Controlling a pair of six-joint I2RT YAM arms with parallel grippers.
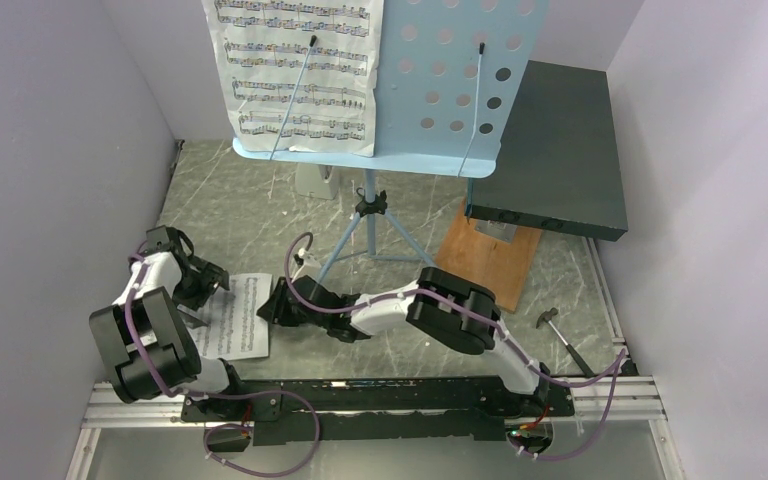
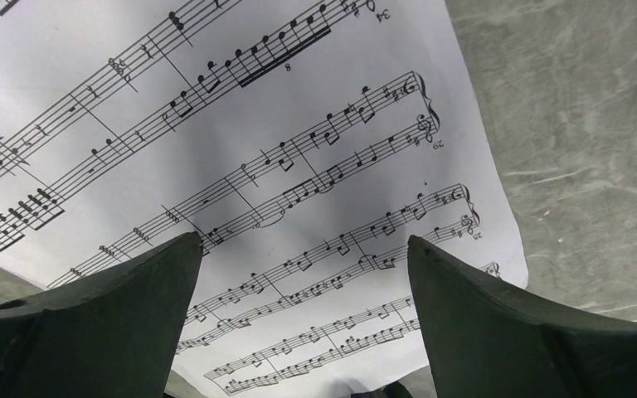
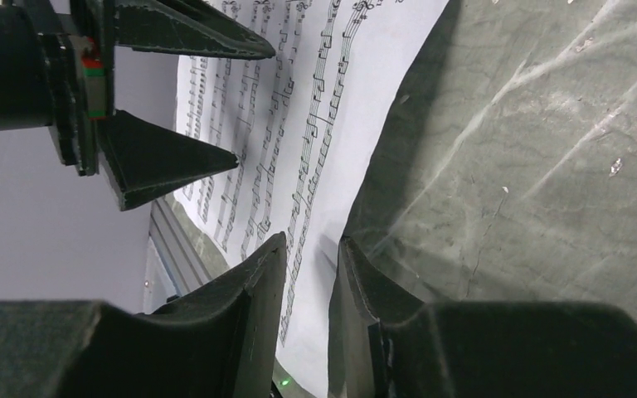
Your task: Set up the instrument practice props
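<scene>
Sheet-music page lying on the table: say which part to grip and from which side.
Grip the sheet-music page at its right-hand edge, coming low from the right, where the right gripper straddles it. It lies nearly flat, so only an edge offers purchase, and this one looks slightly lifted.

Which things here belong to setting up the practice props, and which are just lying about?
Belong to the job:
light blue music stand
sheet music on the stand
loose page on the table
small grey-white metronome

Lying about:
dark box
wooden board under it
small hammer
</scene>
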